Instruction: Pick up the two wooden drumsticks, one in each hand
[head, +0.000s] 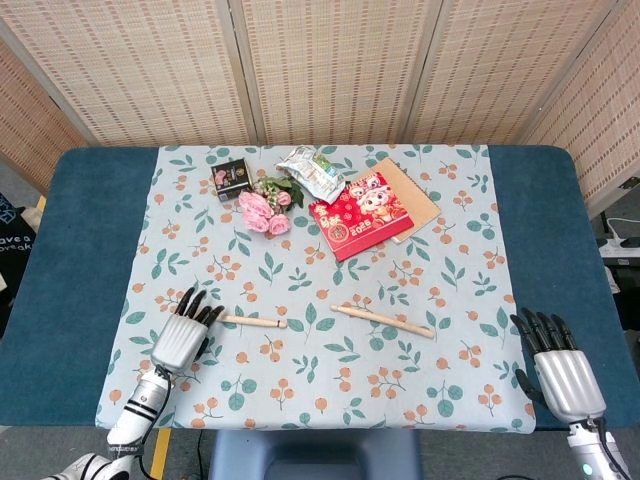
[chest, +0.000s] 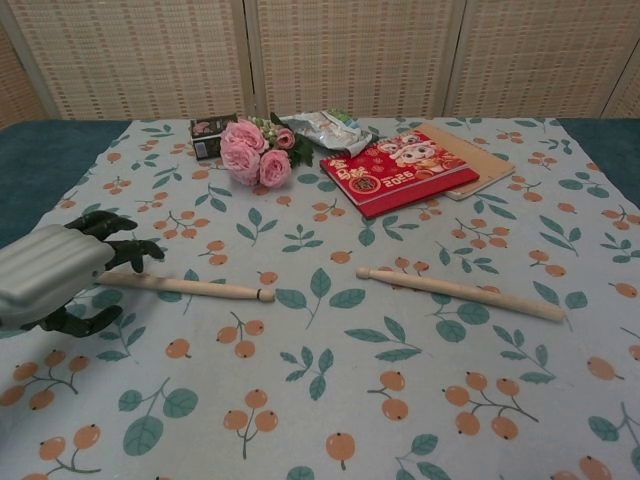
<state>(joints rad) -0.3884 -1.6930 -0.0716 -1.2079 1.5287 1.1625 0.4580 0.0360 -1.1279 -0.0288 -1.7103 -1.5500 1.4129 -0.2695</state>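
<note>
Two wooden drumsticks lie on the leaf-print cloth (head: 300, 270). The left drumstick (head: 252, 321) (chest: 190, 288) points right, and its left end is hidden under my left hand (head: 185, 337) (chest: 55, 280). That hand hangs over the stick's end with its fingers (chest: 120, 235) spread beyond the stick and the thumb on the near side, not closed on it. The right drumstick (head: 383, 320) (chest: 460, 293) lies untouched, slanting down to the right. My right hand (head: 560, 368) is open at the table's front right corner, well right of that stick, and shows only in the head view.
At the back of the cloth sit a bunch of pink roses (head: 263, 210) (chest: 250, 155), a small dark box (head: 231, 179), a crumpled snack packet (head: 311, 170), and a red booklet (head: 362, 214) on a brown notebook (head: 415, 195). Wicker screens stand behind the table.
</note>
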